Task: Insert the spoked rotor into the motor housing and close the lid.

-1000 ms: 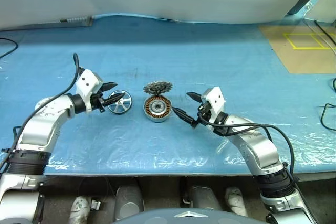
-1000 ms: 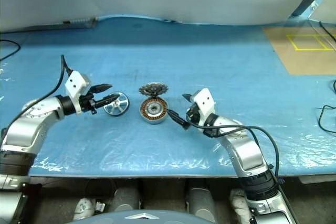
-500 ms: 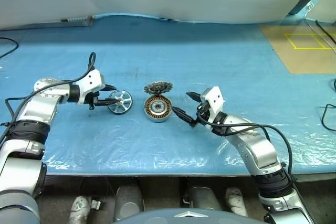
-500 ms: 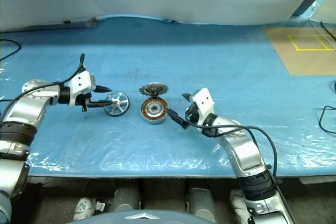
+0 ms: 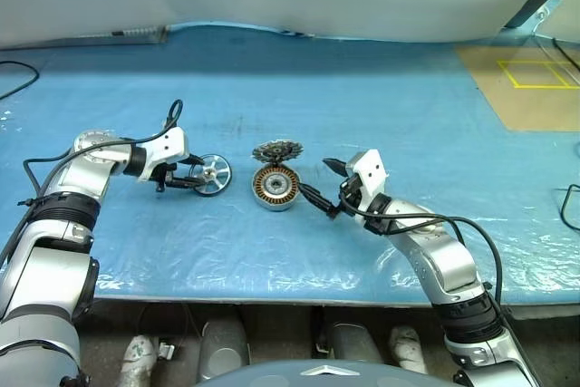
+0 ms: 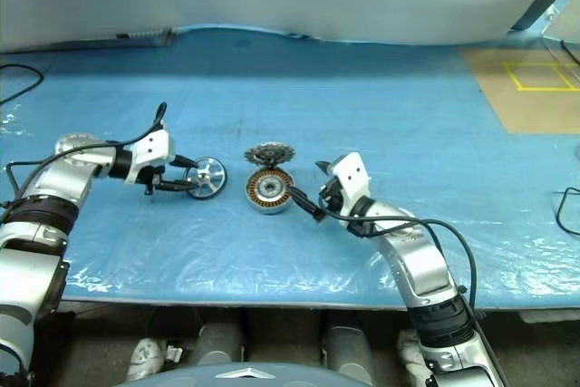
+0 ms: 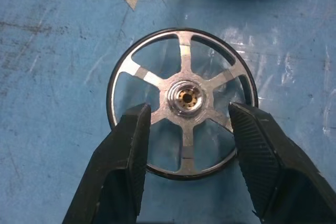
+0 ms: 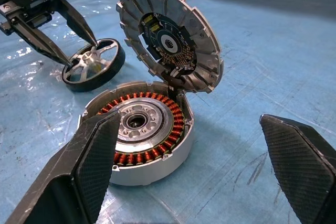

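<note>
The spoked rotor [image 7: 182, 98] lies tilted, black ring outside, shiny spokes inside. Beside it sits the round motor housing [image 8: 143, 129], copper wire showing. Its toothed lid [image 8: 169, 37] stands open.

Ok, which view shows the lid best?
The right wrist view: the lid stands open, hinged up behind the housing, its ribbed inner face and toothed edge plain. The eye views show it small and foreshortened above the housing.
</note>
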Motion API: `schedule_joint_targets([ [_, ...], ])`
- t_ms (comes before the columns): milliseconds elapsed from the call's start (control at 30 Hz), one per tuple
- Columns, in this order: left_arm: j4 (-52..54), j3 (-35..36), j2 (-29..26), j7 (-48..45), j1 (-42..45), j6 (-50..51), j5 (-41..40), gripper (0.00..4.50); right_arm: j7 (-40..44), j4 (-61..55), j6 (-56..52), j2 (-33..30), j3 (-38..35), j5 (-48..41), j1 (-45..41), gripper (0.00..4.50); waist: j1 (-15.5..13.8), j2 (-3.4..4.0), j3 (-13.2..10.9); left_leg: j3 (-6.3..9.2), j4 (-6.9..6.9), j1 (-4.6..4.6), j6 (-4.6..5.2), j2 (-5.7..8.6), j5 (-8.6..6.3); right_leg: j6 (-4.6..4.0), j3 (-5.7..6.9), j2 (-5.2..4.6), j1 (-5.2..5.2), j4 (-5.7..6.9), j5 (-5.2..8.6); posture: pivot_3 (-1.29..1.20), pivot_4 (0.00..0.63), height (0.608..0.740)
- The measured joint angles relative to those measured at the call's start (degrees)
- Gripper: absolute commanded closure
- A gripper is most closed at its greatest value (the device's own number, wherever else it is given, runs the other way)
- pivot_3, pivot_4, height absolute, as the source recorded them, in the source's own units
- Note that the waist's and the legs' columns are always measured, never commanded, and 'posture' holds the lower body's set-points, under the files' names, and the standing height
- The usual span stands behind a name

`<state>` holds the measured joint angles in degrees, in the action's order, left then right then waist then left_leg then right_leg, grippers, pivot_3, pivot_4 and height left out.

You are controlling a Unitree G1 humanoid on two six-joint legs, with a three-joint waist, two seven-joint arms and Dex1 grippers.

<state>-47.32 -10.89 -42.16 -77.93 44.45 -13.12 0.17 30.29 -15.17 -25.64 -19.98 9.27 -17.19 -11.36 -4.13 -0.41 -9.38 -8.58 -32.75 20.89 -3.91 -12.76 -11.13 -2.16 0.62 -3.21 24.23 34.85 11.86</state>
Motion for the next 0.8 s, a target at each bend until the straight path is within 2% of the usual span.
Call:
schedule_joint_targets([
  [367,-3.7,-0.8,2.8,2.3,2.4,-2.7,3.7,2.00,1.3,0.0,1.3,-0.7,0.4,1.0,1.2,0.00,-0.1,0.00,0.0,0.00,0.00,0.01,0.00,0.01,0.00,0.00,0.00,0.00,0.00,0.00,0.00,0.00,0.150,0.740],
  [800,-6.2,-1.6,4.5,3.4,4.4,-5.2,7.0,2.00,14.0,-0.1,4.0,-5.9,2.7,0.0,3.6,0.00,-0.5,0.00,0.0,0.00,-0.02,-0.01,0.01,0.05,0.00,0.00,0.00,-0.09,-0.02,0.02,0.00,0.00,0.150,0.740],
])
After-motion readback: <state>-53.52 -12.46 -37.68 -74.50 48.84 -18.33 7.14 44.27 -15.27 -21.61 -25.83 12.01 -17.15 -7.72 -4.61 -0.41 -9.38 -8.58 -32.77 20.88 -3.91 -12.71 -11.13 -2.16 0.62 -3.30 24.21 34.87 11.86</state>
